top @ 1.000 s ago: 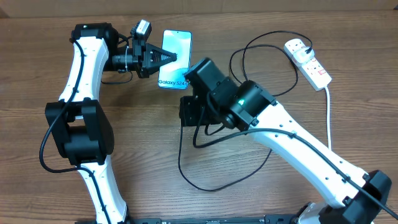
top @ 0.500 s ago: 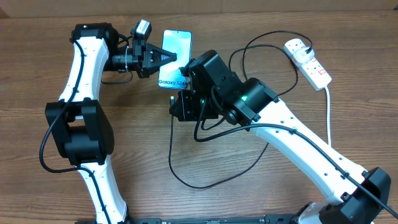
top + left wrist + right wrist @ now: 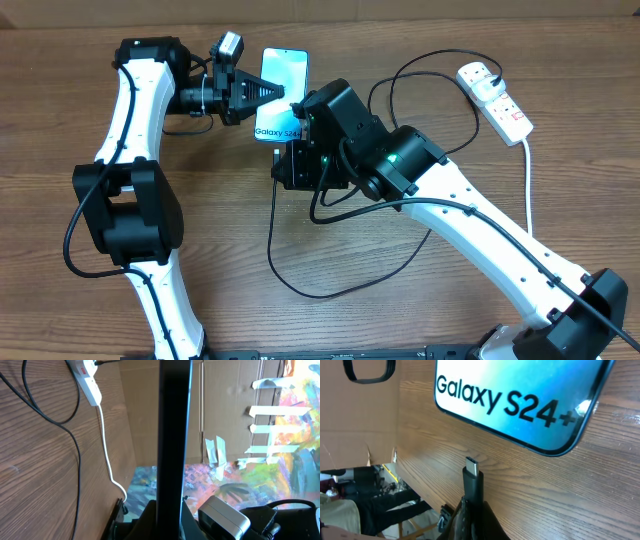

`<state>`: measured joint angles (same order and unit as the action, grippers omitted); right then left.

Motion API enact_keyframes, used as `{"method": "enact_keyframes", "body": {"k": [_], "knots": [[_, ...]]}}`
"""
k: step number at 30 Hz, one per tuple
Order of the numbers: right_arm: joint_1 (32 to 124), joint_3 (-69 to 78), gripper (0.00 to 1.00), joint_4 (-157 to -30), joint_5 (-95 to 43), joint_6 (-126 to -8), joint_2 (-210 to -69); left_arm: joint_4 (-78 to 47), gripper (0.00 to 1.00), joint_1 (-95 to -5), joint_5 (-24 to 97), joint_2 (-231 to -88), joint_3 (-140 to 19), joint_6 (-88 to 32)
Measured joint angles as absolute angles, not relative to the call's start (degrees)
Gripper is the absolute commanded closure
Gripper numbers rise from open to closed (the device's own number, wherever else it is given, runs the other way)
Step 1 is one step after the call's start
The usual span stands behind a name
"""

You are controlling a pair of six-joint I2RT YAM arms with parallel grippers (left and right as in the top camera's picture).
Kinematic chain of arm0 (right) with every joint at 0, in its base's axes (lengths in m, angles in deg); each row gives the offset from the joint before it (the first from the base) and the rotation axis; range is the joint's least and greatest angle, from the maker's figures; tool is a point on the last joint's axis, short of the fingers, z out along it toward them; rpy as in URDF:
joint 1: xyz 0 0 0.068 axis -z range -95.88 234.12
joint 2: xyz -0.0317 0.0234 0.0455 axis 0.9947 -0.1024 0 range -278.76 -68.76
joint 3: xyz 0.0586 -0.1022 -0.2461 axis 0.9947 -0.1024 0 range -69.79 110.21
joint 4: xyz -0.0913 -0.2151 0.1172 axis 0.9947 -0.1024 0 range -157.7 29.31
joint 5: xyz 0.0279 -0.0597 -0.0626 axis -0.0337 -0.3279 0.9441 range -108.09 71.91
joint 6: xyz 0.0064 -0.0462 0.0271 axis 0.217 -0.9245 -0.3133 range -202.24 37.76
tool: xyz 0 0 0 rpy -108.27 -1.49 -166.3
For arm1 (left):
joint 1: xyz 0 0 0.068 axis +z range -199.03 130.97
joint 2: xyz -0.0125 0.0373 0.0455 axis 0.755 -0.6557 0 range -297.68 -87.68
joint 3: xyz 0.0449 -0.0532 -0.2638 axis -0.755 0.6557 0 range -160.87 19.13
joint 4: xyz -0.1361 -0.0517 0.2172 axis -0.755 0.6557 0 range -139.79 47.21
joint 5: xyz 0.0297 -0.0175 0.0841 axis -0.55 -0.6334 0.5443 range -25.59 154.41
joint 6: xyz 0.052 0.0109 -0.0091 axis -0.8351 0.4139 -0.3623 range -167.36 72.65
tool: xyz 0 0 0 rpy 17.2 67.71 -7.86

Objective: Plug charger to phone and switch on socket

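Two claws: left claw (image 3: 268,93) clamps the phone (image 3: 283,75) by its side edge, held up above the worktop (image 3: 400,320). Right claw (image 3: 470,520) pinches the charger (image 3: 473,485) by its connector, tip poking out ahead of it, just short of the phone's bottom edge. Socket (image 3: 497,100) lies well apart from both claws.

The phone (image 3: 520,400) shows glossy glass, the table (image 3: 600,490) matt grained wood, the charger (image 3: 472,489) a metal tip.
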<state>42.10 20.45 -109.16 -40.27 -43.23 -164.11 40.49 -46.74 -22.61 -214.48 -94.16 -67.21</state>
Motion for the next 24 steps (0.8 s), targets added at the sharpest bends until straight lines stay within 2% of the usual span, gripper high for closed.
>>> {"method": "enact_keyframes", "body": {"k": [24], "knots": [[42.21,20.42,0.96,-110.15,-41.77,-41.77,-167.28,37.02,0.96,-46.77,-22.61,-214.48,-94.16,-67.04]]}}
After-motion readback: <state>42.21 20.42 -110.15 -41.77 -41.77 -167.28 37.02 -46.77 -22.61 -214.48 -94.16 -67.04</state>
